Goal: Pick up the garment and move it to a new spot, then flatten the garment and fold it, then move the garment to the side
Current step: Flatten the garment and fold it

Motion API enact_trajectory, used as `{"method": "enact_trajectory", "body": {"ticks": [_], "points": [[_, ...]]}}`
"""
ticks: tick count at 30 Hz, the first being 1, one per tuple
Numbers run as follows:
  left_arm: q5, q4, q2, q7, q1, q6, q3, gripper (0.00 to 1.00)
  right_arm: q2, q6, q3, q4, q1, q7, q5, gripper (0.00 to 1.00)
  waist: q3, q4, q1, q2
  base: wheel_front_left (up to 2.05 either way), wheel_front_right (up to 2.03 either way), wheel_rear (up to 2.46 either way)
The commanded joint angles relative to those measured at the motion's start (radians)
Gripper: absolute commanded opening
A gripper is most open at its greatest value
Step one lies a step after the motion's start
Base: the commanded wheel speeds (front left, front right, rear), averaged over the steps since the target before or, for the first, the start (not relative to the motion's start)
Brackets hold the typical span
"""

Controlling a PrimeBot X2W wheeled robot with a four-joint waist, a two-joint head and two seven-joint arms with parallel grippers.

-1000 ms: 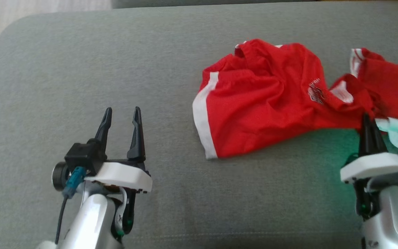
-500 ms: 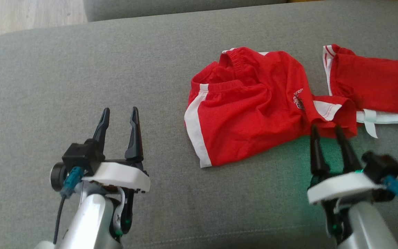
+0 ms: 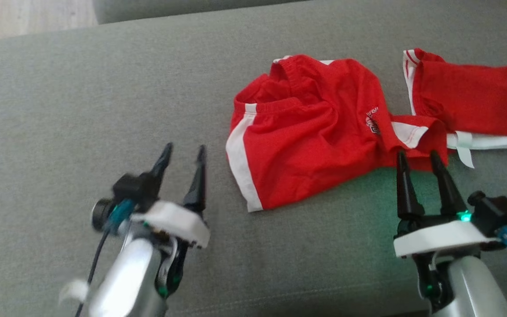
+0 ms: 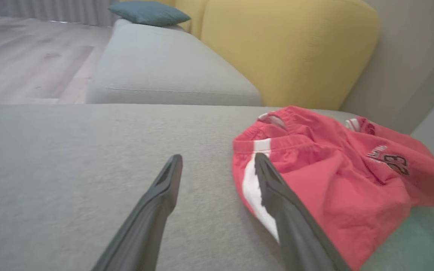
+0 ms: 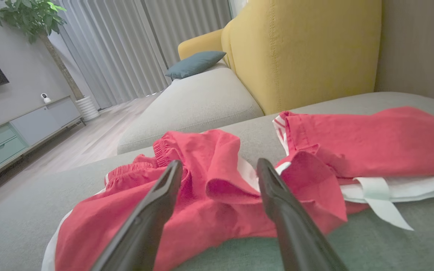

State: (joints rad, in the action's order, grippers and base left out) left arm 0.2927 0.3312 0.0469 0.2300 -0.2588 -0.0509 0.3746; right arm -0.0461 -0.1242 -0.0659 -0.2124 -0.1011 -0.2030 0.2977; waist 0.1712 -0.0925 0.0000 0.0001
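Red garment (image 3: 315,136), crumpled, on grey sofa seat (image 3: 82,110)

Qty 1, plus a second red garment to its right. Red w/ white trim, lying right of centre. L pincer (image 3: 184,147): fingers apart, empty, just left of garment. R pincer (image 3: 416,154): fingers apart, empty, tips at garment's near edge.

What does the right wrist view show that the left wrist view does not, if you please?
Extra in the right wrist view: the open right claw, a potted plant, grey curtains, a low cabinet and a white ribbon. Extra in the left wrist view: the open left claw and a dark printed logo. Shared: the red garment lying crumpled on the grey seat, with the yellow backrest and blue cushion behind.
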Motion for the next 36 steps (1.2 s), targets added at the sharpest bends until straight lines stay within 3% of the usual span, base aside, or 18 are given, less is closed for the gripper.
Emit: {"method": "enact_trajectory", "body": {"ticks": [1, 14, 22, 28, 29, 30, 31, 36], "points": [[0.003, -0.028, 0.003, -0.004, -0.070, 0.006, -0.026, 1.00, -0.004, -0.007, -0.020, 0.037, -0.045, 0.000, -0.007, 1.00, 0.011, -0.012, 0.0000, -0.0001, 0.00, 0.00, 0.00], [0.051, 0.264, 0.004, -0.201, -0.346, 0.047, 0.082, 1.00, -0.004, -0.007, -0.034, 0.061, -0.071, -0.015, 0.024, 1.00, 0.098, -0.135, 0.0000, -0.0001, 0.00, 0.00, 0.00], [0.028, 0.398, 0.016, -0.205, -0.437, 0.008, 0.082, 1.00, -0.004, -0.007, -0.051, 0.045, -0.086, -0.034, 0.035, 1.00, 0.124, -0.182, 0.0000, -0.0001, 0.00, 0.00, 0.00], [0.023, 0.472, 0.018, -0.213, -0.474, 0.010, 0.095, 1.00, -0.004, -0.007, -0.064, 0.035, -0.092, -0.043, 0.040, 1.00, 0.135, -0.203, 0.0000, -0.0001, 0.00, 0.00, 0.00], [0.024, 0.482, 0.018, -0.215, -0.478, 0.015, 0.098, 0.90, -0.004, -0.007, -0.065, 0.033, -0.093, -0.044, 0.040, 1.00, 0.135, -0.206, 0.0000, -0.0001, 0.00, 0.00, 0.00], [0.025, 0.490, 0.018, -0.213, -0.481, 0.021, 0.102, 0.05, -0.004, -0.007, -0.066, 0.032, -0.093, -0.045, 0.041, 1.00, 0.136, -0.208, 0.0000, -0.0001, 0.00, 0.00, 0.00], [0.026, 0.493, 0.017, -0.205, -0.485, 0.026, 0.104, 0.00, -0.004, -0.007, -0.067, 0.030, -0.094, -0.046, 0.042, 1.00, 0.136, -0.209, 0.0000, -0.0001, 0.00, 0.00, 0.00], [0.038, 0.473, 0.015, -0.115, -0.513, 0.026, 0.091, 0.00, -0.004, -0.007, -0.065, 0.018, -0.094, -0.050, 0.043, 1.00, 0.121, -0.206, 0.0000, -0.0001, 0.00, 0.00, 0.00]]}}
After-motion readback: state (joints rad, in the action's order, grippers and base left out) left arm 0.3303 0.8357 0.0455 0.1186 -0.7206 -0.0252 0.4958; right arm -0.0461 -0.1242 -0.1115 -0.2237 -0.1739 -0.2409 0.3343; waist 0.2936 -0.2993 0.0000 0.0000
